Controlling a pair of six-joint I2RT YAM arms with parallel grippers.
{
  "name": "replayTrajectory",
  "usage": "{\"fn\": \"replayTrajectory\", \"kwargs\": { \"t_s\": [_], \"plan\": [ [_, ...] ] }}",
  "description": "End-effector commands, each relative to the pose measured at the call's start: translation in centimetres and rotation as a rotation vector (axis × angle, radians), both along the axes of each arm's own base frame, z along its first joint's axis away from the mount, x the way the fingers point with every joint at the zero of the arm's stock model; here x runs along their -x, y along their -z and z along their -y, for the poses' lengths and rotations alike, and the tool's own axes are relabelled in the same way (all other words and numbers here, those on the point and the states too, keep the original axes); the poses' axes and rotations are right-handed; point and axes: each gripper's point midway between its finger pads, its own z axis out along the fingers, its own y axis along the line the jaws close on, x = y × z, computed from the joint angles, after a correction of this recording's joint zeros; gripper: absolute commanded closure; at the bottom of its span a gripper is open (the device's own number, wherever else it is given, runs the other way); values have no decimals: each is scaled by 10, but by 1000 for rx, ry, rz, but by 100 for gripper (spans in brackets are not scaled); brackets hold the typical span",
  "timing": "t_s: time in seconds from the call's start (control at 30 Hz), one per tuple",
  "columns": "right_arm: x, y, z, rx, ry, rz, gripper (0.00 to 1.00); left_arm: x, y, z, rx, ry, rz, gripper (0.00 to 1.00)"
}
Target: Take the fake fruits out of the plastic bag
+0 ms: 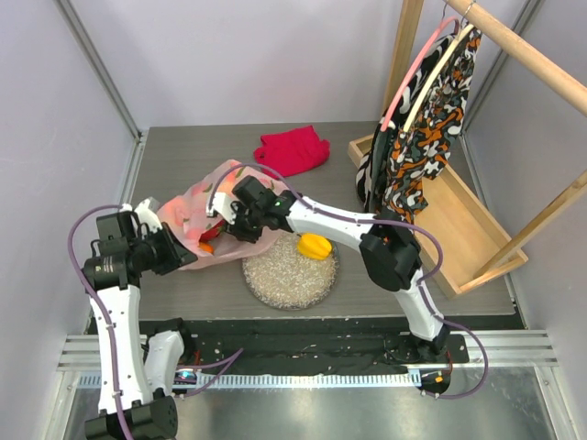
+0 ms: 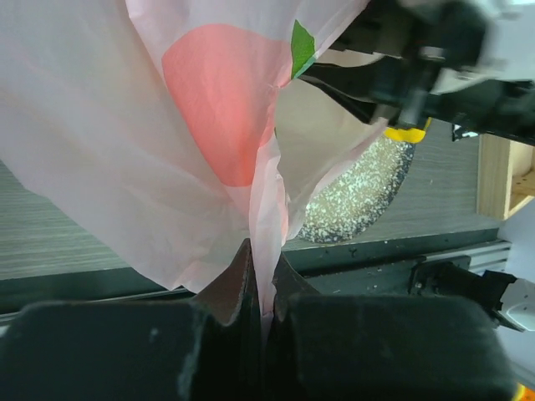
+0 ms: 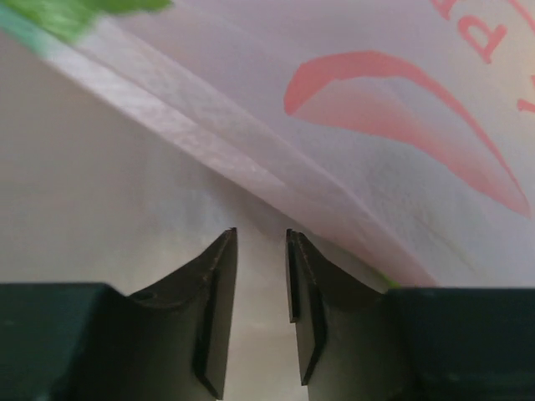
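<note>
Right now I see the plastic bag (image 1: 197, 206), pale pink, crinkly and translucent with red and green print, on the counter (image 1: 183, 151) just left of the plate (image 1: 275, 280). My left pincer (image 2: 261, 263) is clamped on its film. My right pincer (image 3: 261, 251) is narrow, gripping nothing. One yellow fruit (image 1: 315, 246) sits on the plate. The bag's red lettering is cropped and unreadable

Table (image 1: 183, 165) holds bag (image 1: 194, 203), plate (image 1: 286, 277), red cloth (image 1: 292, 149), wooden rack (image 1: 459, 240)
</note>
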Motion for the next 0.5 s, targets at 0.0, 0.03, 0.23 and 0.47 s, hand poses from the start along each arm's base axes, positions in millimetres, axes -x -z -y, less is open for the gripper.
{"fn": "replayTrajectory", "kwargs": {
  "t_s": [0.0, 0.03, 0.23, 0.47],
  "plan": [
    [-34, -61, -27, -77, 51, 231, 60, 1, -19, -8, -81, 26, 58, 96],
    [-37, -61, -28, -68, 48, 248, 59, 2, -19, -8, -86, 35, 54, 96],
    [-44, -48, -38, -34, -75, 359, 53, 20, -26, 5, -51, 110, 44, 97],
    [-37, -16, -55, 11, -173, 355, 46, 33, -36, 9, -65, 153, 47, 100]
  ]
}}
